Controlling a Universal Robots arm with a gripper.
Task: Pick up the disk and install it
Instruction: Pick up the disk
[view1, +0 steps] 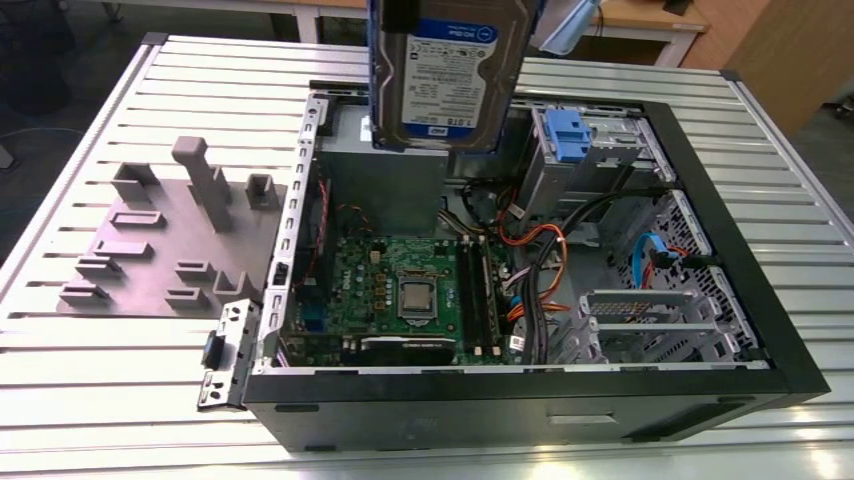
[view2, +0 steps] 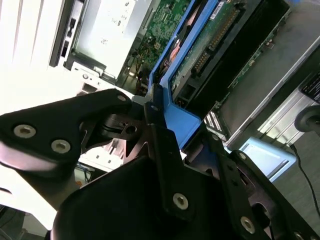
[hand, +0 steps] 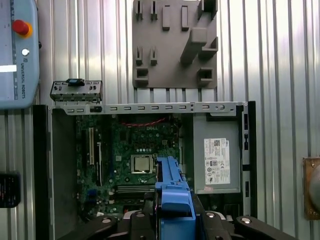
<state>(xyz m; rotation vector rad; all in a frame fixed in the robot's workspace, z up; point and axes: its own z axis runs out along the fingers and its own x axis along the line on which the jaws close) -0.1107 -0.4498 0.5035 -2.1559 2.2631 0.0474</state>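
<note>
Now, disk (view1: 447, 70): lifted, hanging over open computer case (view1: 534, 388)
Gripper (hand: 172, 212): clamped on disk
Install: pending, needs careful alignment

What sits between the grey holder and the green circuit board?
The case's metal wall and a strip of bare table lie between holder and board, as the first wrist view shows.

Robotics lab or test workshop. Work surface is a ribbed silver aluminium-profile table (view1: 107, 130). On it, an open black metal desktop computer case (view1: 534, 405), green motherboard (view1: 400, 285) exposed, beside a grey slotted plastic fixture plate (view1: 154, 250). Grey robot teach pendant with red stop button (hand: 17, 55) lies on the table. Light wooden desks (view1: 661, 22) behind
</note>
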